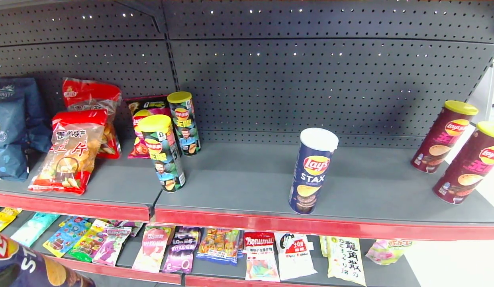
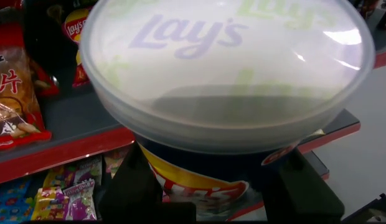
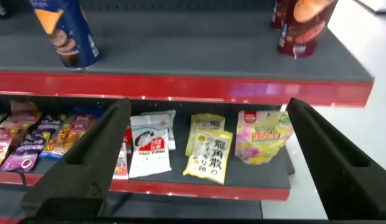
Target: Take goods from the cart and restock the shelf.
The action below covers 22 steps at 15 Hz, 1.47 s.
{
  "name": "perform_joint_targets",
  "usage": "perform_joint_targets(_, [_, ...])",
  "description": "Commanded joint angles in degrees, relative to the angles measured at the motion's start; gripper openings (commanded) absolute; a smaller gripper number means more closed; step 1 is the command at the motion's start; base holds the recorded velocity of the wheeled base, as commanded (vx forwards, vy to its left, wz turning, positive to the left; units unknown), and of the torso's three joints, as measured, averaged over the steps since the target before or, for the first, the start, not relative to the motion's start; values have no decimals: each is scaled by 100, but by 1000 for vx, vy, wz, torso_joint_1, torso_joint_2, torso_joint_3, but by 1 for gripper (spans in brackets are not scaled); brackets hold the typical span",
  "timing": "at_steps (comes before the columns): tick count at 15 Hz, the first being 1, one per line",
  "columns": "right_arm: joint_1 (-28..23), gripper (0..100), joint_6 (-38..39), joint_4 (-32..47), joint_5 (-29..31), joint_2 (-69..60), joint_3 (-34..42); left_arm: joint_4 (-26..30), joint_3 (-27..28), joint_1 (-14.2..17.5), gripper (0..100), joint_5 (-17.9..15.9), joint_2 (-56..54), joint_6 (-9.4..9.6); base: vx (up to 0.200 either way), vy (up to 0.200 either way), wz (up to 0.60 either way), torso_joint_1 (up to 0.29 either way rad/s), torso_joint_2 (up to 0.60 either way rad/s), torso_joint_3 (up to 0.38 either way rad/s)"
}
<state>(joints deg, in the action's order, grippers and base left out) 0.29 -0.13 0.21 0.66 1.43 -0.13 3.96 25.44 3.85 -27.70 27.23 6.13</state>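
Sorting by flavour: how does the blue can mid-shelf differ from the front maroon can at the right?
The blue can has a navy body and white lid; the maroon can a dark red body and yellow lid. The blue can stands alone; the maroon can stands beside a second maroon can. Both are tall lidded tubes upright on the grey shelf.

Bare upper shelf point(image 1: 239, 187) is lying open between the green cans point(image 1: 163, 153) and the upright blue can point(image 1: 312, 171), and again between that can and two maroon cans point(image 1: 450, 143) at the right end. Snack bags point(image 1: 71, 155) are crowding the left end. The left gripper point(image 2: 221, 196) is clasping a white-lidded can point(image 2: 224, 62) before the shelf's front.
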Motion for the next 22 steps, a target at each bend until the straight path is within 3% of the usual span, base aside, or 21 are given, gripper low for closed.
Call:
perform_joint_targets(1, [-12, 100, -39, -3, -48, -134, 5, -1, -4, 1, 0, 1, -8, 2, 0, 0, 0, 0, 0, 0])
perform_joint_targets(8, [-12, 100, -22, -3, -48, -143, 5, 17, -74, 1, 0, -306, -95, 11, 0, 0, 0, 0, 0, 0])
perform_joint_targets(18, [-12, 100, -31, -3, -48, -143, 5, 8, -92, 10, 0, -254, 89, 11, 0, 0, 0, 0, 0, 0])
perform_joint_targets(22, [-20, 100, -31, -3, -57, -143, 5, 17, -92, 10, 0, -245, 89, 2, 0, 0, -600, 2, 1, 1])
